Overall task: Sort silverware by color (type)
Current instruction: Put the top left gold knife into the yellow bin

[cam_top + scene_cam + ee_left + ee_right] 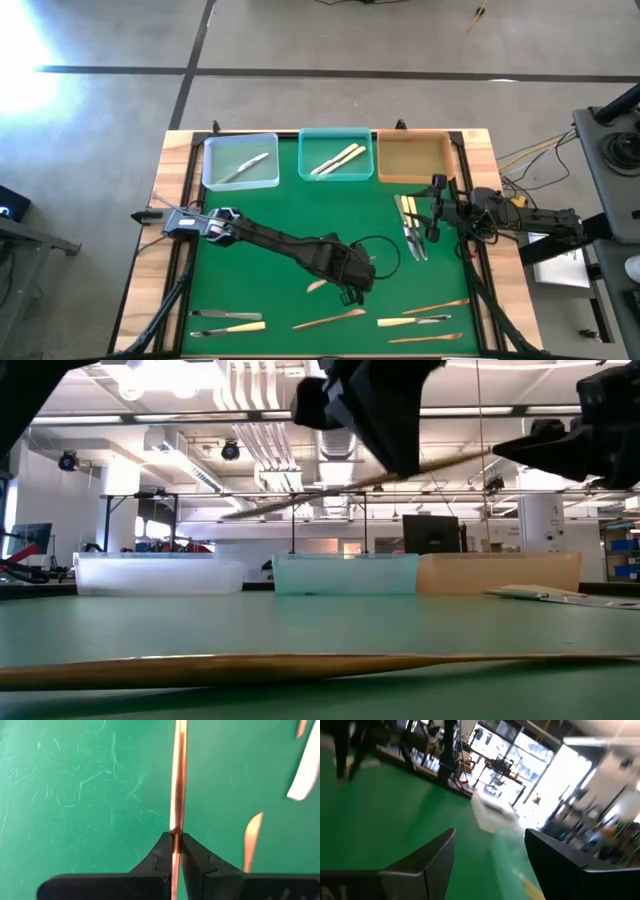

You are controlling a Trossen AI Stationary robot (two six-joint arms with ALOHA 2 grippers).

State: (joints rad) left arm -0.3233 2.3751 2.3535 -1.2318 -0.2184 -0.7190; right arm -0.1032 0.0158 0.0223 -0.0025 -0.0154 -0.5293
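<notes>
Three trays are sitting in a row at the far edge of the bench point(270, 205), and the sorting is under way but far from finished. The left end effector point(350, 290) is reaching over the middle of the near half of the bench, its fingers point(192, 855) pinched together on a wood utensil point(177, 780). It is gripping it near its middle and holding it clear of the surface. The step in hand looks like carrying this piece off. The next move is probably calling for a swing to the tan tray point(412, 180), then a release over it.

The right end effector point(435, 215) is hanging with its fingers apart just in front of the tan tray, over a small cluster point(410, 225) of cream and silver pieces. It is holding nothing.

Counting what is showing from above:
- The clear tray point(215, 180) is holding one silver piece point(243, 165).
- The teal tray point(310, 142) is holding two cream pieces point(336, 160).
- The tan tray is looking empty.
- Loose wood pieces: three are lying near the front edge, one in the middle point(330, 320) and two to the right point(437, 304).
- Front left: one silver point(222, 314) and one cream point(238, 326) are lying side by side.
- Front right: a cream and silver piece point(415, 321) is lying between the two wood pieces.
- The cluster looks like two pieces, but I cannot tell exactly.
</notes>
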